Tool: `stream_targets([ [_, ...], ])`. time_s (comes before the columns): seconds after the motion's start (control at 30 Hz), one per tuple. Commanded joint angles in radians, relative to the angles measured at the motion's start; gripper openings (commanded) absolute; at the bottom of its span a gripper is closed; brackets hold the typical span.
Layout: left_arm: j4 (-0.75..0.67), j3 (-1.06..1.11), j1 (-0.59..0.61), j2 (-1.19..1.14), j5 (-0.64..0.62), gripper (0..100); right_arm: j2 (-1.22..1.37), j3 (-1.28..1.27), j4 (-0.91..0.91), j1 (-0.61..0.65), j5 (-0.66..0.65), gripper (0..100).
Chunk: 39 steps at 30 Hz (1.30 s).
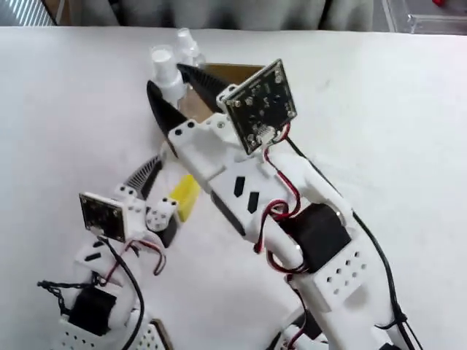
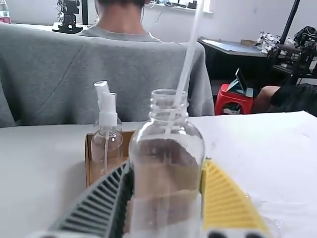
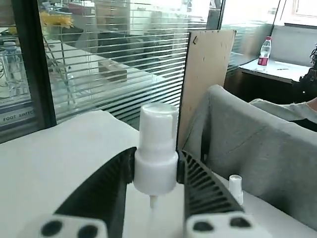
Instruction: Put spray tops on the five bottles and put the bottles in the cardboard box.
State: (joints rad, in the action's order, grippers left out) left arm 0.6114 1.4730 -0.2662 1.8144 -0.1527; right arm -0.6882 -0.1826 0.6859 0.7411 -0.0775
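Closest to my left wrist camera is a clear bottle (image 2: 166, 148), upright and uncapped. The left gripper (image 2: 165, 171) pinches it, the grey ribbed finger on one side and the yellow one on the other, both against the glass. There is no liquid in it that I can see, but a thin white dip tube (image 2: 183, 64) slants down from above, through the open neck and a little way inside.

That tube belongs to the spray top (image 3: 157, 124), which the right gripper (image 3: 157, 152) clamps between its two black fingers. The cap points up, held above the bottle and not seated on it.

Behind the held bottle, the open cardboard box (image 2: 91, 168) sits on the white table (image 2: 39, 173). A capped bottle (image 2: 106, 144) stands upright inside (a second white top shows just behind it; I cannot tell whether its bottle is also in the box).
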Motion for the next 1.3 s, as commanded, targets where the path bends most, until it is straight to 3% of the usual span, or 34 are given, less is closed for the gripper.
stream_targets([
  [0.0,-0.025,-0.009,0.013,0.008,0.005,2,-0.024,0.0,-0.027,0.007,0.009,1.5],
  [0.77,-0.025,-0.009,0.012,0.008,0.002,2,-0.024,-0.216,-0.097,0.007,0.009,1.5],
  [1.13,-0.025,-0.008,0.013,0.008,0.0,2,-0.024,-0.216,-0.018,0.028,0.009,1.9],
  [1.27,-0.025,-0.008,0.013,0.008,0.0,2,-0.025,-0.216,-0.015,0.035,0.009,8.7],
])
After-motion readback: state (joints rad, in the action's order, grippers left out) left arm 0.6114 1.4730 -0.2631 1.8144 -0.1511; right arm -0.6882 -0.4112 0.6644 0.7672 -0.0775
